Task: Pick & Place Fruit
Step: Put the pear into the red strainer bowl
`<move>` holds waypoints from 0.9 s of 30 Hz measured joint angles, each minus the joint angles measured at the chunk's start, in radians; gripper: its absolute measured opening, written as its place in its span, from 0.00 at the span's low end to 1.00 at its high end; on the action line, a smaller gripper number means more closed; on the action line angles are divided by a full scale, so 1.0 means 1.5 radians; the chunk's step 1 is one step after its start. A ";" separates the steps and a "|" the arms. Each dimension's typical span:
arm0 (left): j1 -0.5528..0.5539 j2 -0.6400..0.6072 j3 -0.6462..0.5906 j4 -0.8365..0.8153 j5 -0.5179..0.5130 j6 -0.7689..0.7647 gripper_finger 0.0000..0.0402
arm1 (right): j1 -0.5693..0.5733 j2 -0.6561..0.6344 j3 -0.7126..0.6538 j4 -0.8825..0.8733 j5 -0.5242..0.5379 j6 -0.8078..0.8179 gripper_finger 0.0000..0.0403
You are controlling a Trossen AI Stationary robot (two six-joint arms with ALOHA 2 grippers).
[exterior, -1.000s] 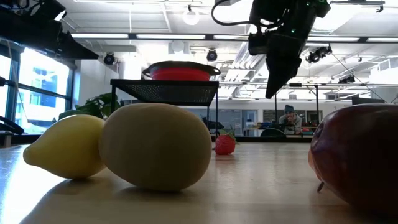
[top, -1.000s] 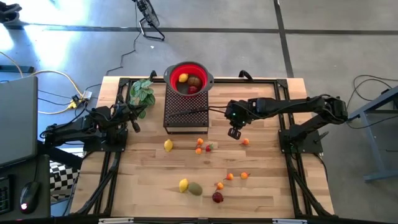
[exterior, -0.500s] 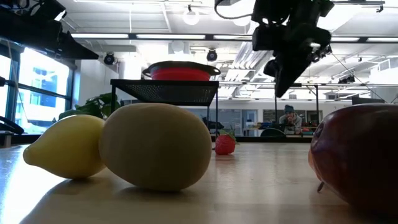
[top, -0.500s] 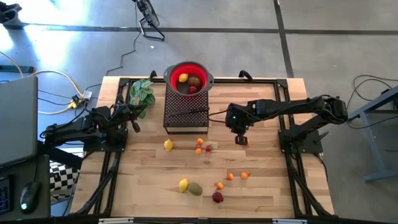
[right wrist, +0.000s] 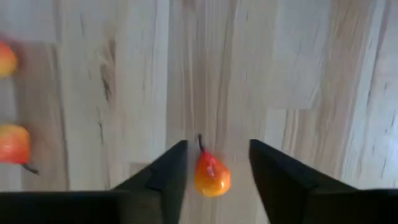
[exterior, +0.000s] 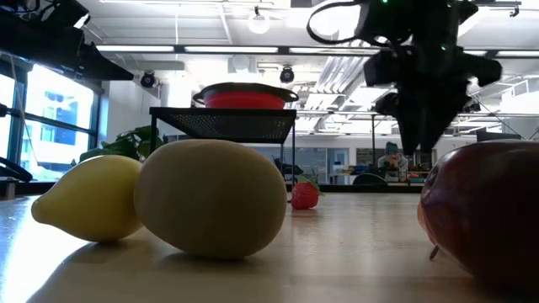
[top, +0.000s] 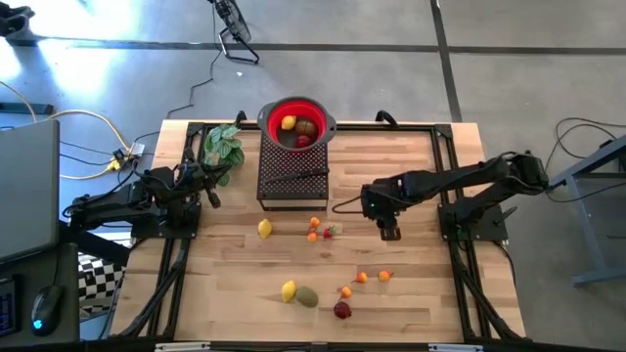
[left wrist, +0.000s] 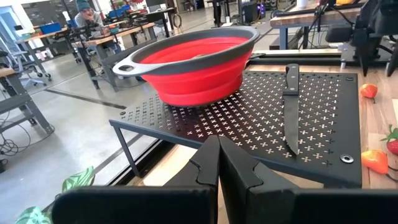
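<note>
The left pincer (left wrist: 217,163) is closed: its two dark fingers (left wrist: 205,165) meet tip to tip. Beyond them stands a black perforated rack (left wrist: 261,121) on thin legs. A red collapsible colander (left wrist: 193,62) with a grey rim and handle sits on the rack. A black-handled knife (left wrist: 290,102) lies flat on the rack, beside the colander and apart from it. Three small fruits rest on the wooden counter (left wrist: 376,127) past the rack: an orange-red one (left wrist: 369,91), another orange one (left wrist: 375,160), and what appears to be a strawberry (left wrist: 392,142), partly cut off. A green leaf (left wrist: 78,180) shows low beside the pincer. A person (left wrist: 84,12) sits at a desk in the room behind.
</note>
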 joint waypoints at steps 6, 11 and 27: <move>0.000 0.000 0.000 0.000 0.000 0.000 0.00 | 0.017 0.004 -0.030 0.052 0.013 0.017 0.59; 0.000 0.000 0.000 0.000 0.000 0.000 0.00 | 0.022 0.029 -0.052 0.077 -0.001 0.023 0.64; 0.000 0.000 0.000 0.000 -0.001 0.001 0.00 | 0.064 0.125 -0.062 0.086 0.054 0.037 0.60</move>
